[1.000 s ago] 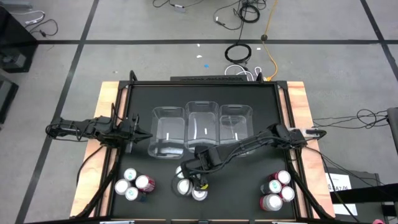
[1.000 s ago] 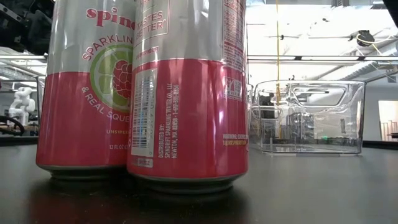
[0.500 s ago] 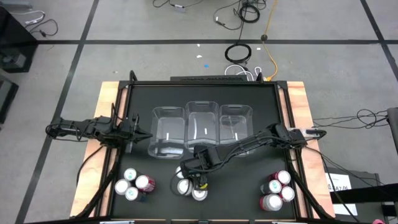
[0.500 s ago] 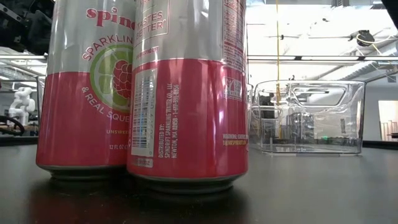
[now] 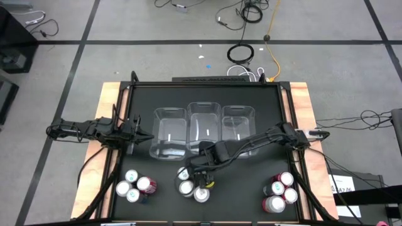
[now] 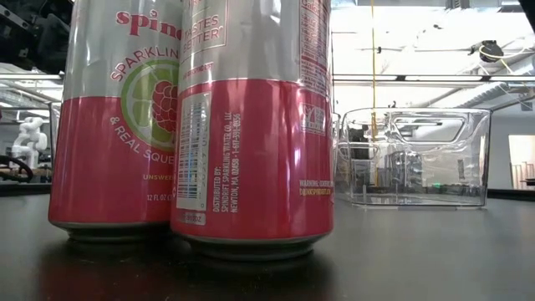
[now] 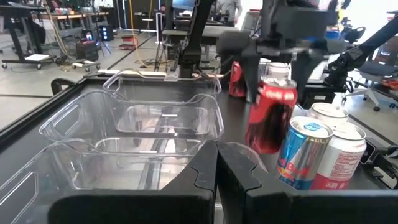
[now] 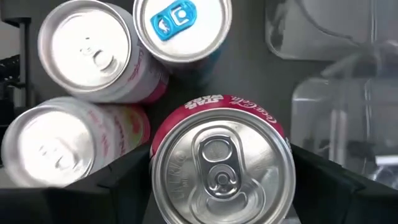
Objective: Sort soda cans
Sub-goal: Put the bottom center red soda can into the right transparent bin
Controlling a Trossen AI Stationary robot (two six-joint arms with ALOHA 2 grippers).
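My right gripper [image 8: 221,186] is over the near-middle cluster of cans and is shut on a dark red soda can [image 8: 221,165], also seen in the left wrist view [image 7: 272,115]. Under it on the table stand a teal-blue can [image 8: 182,28] and two pink cans [image 8: 93,46] [image 8: 59,146]. Four more cans [image 5: 135,185] stand at the near left, and several cans [image 5: 279,191] at the near right. My left gripper [image 7: 217,180] is shut on nothing and waits by the left bin. My right gripper pinches the dark red can's upper side wall [image 8: 163,134], just under the silver top, between its two fingers [image 8: 118,180]. The fingers come steeply from above. The can hangs clear of the table, its lower end [image 7: 261,140] slightly tilted, beside the blue can [image 7: 303,152].
Three clear plastic bins [image 5: 171,132] [image 5: 204,129] [image 5: 237,125] stand in a row at the table's middle, just beyond the held can. In the low view two pink cans [image 6: 117,117] [image 6: 251,125] fill the foreground, with one bin [image 6: 414,155] behind them.
My right gripper has risen a little over the near-middle cluster of cans. The left arm has kept still.
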